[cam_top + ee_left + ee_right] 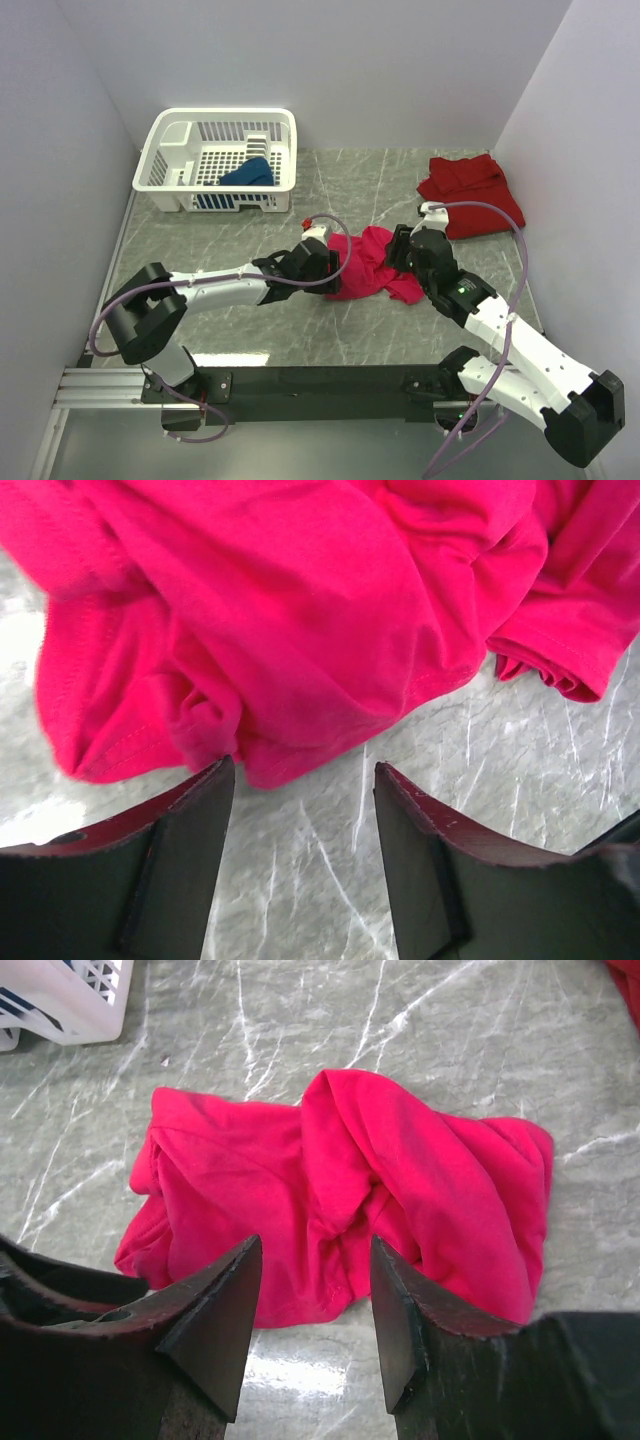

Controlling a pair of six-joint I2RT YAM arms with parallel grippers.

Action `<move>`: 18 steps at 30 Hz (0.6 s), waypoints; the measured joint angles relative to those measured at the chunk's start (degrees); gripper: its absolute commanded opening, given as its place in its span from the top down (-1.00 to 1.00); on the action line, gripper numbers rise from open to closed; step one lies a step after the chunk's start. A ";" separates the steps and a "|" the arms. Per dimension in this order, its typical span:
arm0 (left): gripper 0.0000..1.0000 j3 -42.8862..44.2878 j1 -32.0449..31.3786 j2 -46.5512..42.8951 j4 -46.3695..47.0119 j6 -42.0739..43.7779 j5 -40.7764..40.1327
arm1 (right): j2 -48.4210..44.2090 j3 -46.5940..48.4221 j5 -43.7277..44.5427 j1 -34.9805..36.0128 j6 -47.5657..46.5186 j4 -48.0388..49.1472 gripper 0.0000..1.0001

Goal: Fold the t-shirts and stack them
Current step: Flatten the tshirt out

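Observation:
The magenta t-shirt (368, 264) lies crumpled in the middle of the table; it also shows in the left wrist view (300, 610) and the right wrist view (340, 1190). My left gripper (325, 262) is open at its left edge, jaws (305, 770) just short of the cloth. My right gripper (403, 250) is open at its right side, jaws (315, 1250) over the shirt's near edge, empty. The darker red t-shirt (470, 190) lies bunched at the back right. The dark blue t-shirt (247, 175) sits inside the basket.
A white lattice basket (170, 165) stands at the back left; its corner shows in the right wrist view (70, 1000). Grey marbled tabletop (250, 325), walls on three sides.

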 measured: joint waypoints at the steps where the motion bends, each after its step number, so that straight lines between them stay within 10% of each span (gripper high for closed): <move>1: -0.24 0.24 0.00 0.74 0.42 -0.04 0.35 | 0.02 -0.04 -0.09 0.00 0.02 0.02 -0.09; 18: -0.06 0.35 -0.66 6.14 1.73 -1.70 1.09 | 2.29 -0.96 -1.90 0.02 0.46 0.72 -0.10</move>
